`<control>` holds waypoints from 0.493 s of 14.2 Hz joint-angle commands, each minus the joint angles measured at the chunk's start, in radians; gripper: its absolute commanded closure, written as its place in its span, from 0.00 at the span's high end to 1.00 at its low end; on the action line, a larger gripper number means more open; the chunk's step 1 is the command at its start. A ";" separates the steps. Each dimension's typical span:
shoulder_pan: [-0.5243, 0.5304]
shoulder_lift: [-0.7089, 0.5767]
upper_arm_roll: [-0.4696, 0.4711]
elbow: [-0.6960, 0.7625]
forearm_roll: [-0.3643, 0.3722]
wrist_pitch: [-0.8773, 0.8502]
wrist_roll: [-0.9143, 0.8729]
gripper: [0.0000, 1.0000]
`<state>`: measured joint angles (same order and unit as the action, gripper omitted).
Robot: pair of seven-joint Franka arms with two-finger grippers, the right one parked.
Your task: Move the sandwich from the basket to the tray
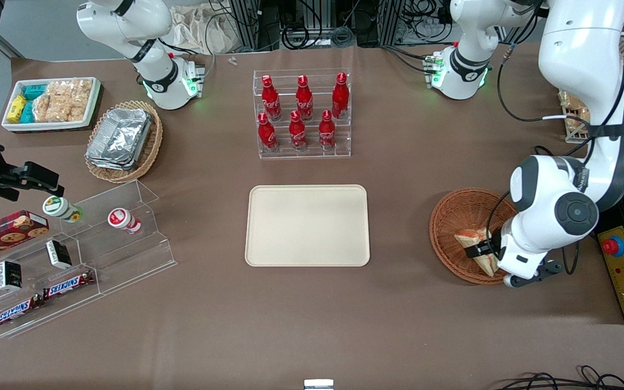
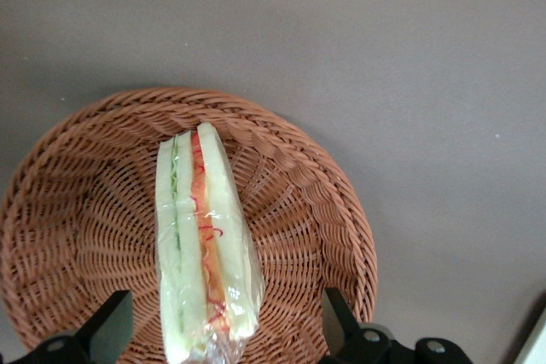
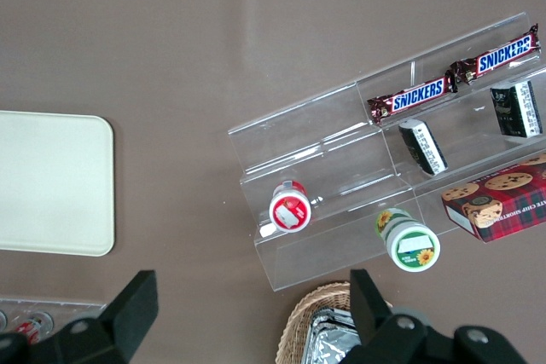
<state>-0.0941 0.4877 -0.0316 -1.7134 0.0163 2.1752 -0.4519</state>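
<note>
Sandwich [image 1: 476, 245], wrapped in clear film, lying in the reddish-brown wicker basket [image 1: 453, 216] at right of centre in the front view, toward the working arm's end of the table. In the wrist view, standing on edge with bread and orange filling layers facing up [image 2: 205, 253]. Left gripper [image 2: 223, 330] well above the basket [image 2: 290, 168], fingers [image 2: 109, 323] spread wide above the wedge, clasping nothing. Cream tray [image 1: 307, 225] at frame centre, bare, well apart from the basket.

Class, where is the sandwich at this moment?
The sandwich lies in the basket at the working arm's end of the table, below the open gripper's fingers, not yet gripped.
</note>
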 commanded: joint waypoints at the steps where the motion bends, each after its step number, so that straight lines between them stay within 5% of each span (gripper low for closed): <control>1: -0.003 0.006 0.004 -0.047 0.008 0.055 -0.024 1.00; 7: -0.003 0.026 0.006 -0.083 0.044 0.096 -0.028 1.00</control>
<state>-0.0941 0.5115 -0.0281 -1.7705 0.0383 2.2286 -0.4559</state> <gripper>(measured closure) 0.000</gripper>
